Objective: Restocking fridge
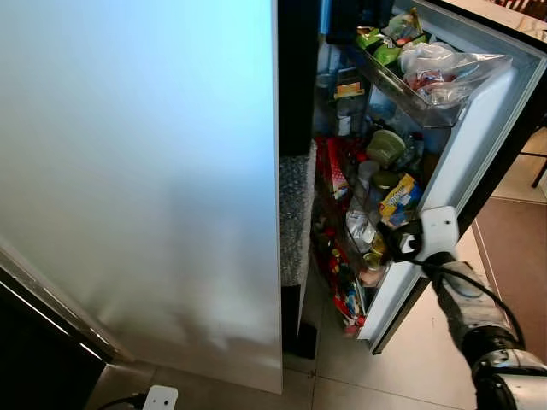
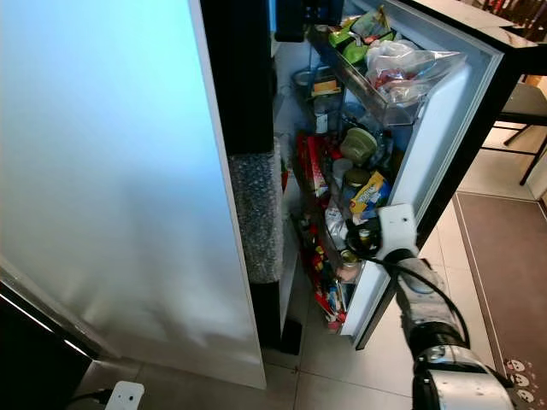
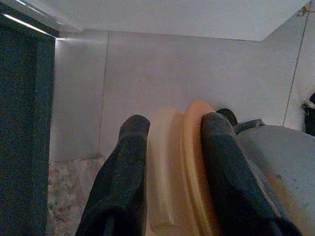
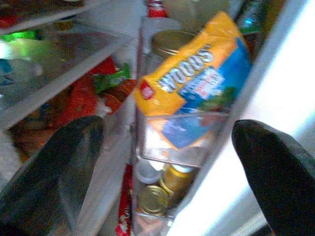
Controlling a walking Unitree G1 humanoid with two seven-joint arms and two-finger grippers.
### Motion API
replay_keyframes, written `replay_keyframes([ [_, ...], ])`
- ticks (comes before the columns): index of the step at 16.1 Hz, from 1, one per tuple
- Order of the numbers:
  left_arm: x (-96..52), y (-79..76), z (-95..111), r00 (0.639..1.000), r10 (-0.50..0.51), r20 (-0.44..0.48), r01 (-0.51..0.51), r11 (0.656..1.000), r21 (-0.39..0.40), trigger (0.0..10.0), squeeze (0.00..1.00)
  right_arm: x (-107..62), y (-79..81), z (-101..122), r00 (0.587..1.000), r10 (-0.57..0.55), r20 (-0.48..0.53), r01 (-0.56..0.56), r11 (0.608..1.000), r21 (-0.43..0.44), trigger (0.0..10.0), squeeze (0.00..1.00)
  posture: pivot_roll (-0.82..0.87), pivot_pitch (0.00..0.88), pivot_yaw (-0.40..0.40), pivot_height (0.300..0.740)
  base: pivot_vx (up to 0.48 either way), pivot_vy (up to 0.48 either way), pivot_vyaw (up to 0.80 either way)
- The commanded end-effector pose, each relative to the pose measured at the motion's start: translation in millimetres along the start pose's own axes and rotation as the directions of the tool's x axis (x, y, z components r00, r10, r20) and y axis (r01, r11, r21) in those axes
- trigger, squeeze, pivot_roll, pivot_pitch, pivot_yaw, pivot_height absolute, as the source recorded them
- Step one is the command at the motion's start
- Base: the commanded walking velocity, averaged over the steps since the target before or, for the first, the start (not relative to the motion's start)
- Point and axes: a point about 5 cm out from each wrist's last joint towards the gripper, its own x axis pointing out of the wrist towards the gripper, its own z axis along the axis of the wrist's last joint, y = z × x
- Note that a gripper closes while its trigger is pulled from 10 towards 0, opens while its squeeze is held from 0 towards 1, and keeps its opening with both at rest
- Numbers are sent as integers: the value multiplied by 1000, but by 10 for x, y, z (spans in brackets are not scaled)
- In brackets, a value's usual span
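Observation:
The fridge's right door (image 1: 479, 145) stands open, its shelves packed with jars, cans and packets. My right gripper (image 1: 402, 243) is at the door's middle shelf, open, its fingers (image 4: 54, 162) straddling the clear shelf wall (image 4: 172, 142). Behind that wall sits a yellow and blue bag (image 4: 192, 88) marked WOODS, with gold-lidded cans (image 4: 152, 199) lower down. My left gripper (image 3: 172, 132) hangs over the pale floor, shut on a pale yellow and orange object (image 3: 179, 162) whose shape is mostly hidden by the fingers.
The fridge's left door (image 1: 137, 171) is closed, with bubble wrap (image 1: 295, 218) along its edge. The top door shelf holds a clear plastic bag (image 1: 444, 73) and green packets. A white plug (image 1: 158, 398) lies on the tiles. A chair (image 2: 521, 111) and a brown rug (image 2: 504, 256) are on the right.

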Motion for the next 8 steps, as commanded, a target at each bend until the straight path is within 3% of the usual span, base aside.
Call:
replay_keyframes([
  [1, 2, -34, -3, 1000, -14, -4, 14, 1000, 8, 10000, 0, -16, -151, 100, 997, -66, 39, 66, 998, 13, 10000, 0, -41, 0, 53, 740, 0, 0, 0],
  [5, 9, -32, 36, 1000, -17, 8, 17, 1000, 12, 10000, 0, -140, -462, 114, 987, -156, 44, 157, 988, -10, 10000, 0, -47, 0, 57, 740, 0, 0, 0],
  [8, 10, -29, 41, 1000, -18, 10, 18, 1000, 15, 10000, 0, -293, -807, 124, 963, -269, 32, 270, 963, -22, 10000, 0, -55, 0, 58, 740, 0, 0, 0],
])
